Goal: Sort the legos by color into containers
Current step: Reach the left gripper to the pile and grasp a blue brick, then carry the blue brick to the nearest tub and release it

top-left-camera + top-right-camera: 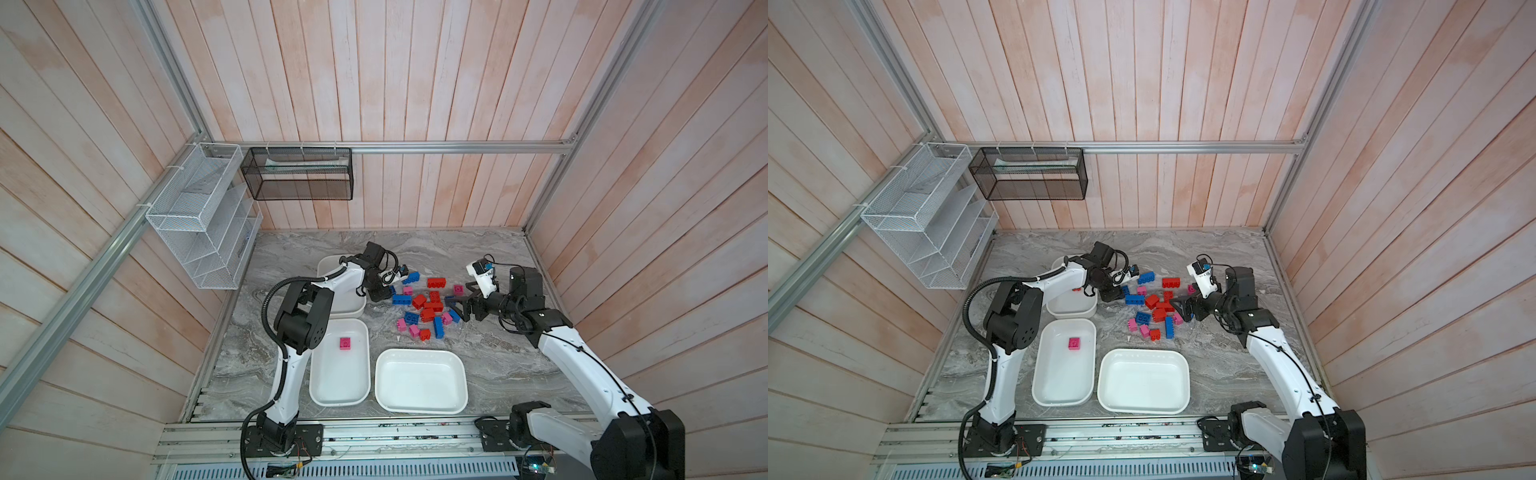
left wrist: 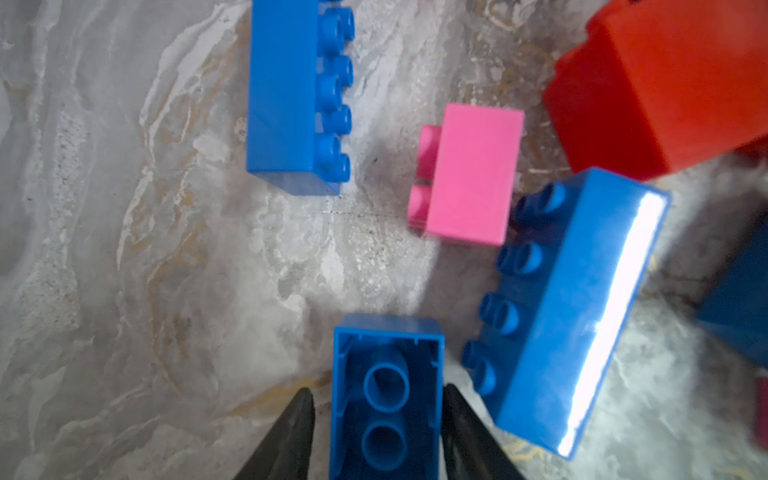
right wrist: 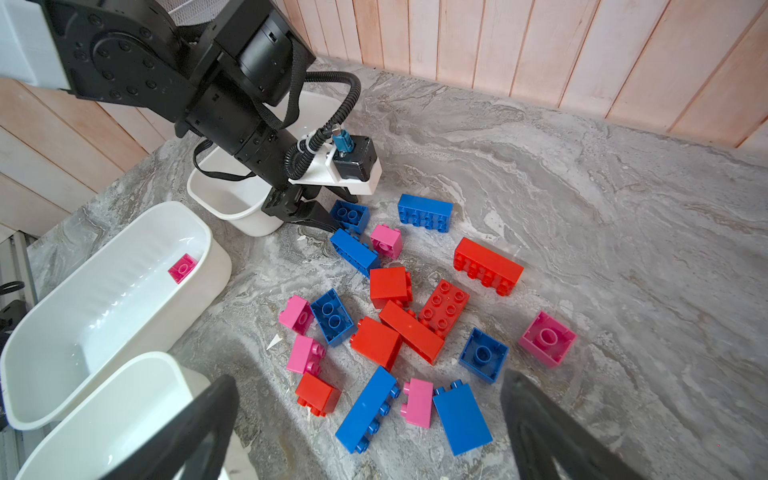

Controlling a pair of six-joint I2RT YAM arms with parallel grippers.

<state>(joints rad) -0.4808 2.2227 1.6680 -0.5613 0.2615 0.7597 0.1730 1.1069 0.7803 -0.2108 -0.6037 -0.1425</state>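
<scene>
Loose red, blue and pink legos (image 1: 424, 307) lie in a pile on the marble table. My left gripper (image 2: 377, 390) is open and straddles an upturned blue brick (image 2: 386, 399) at the pile's left edge. One finger (image 2: 457, 415) is at the brick's side and a slim gap shows at the other. My right gripper (image 3: 370, 378) hangs wide open over the pile's right side, holding nothing. Of the three white containers, the far one (image 1: 328, 266) is half hidden by the left arm. The middle one (image 1: 338, 382) holds a pink brick (image 1: 345, 343), and the near one (image 1: 419, 380) is empty.
A white wire rack (image 1: 199, 224) and a black mesh basket (image 1: 299, 174) hang on the frame at the back left. Wooden walls close in the table on three sides. The arms' mounting rail (image 1: 374, 436) runs along the front.
</scene>
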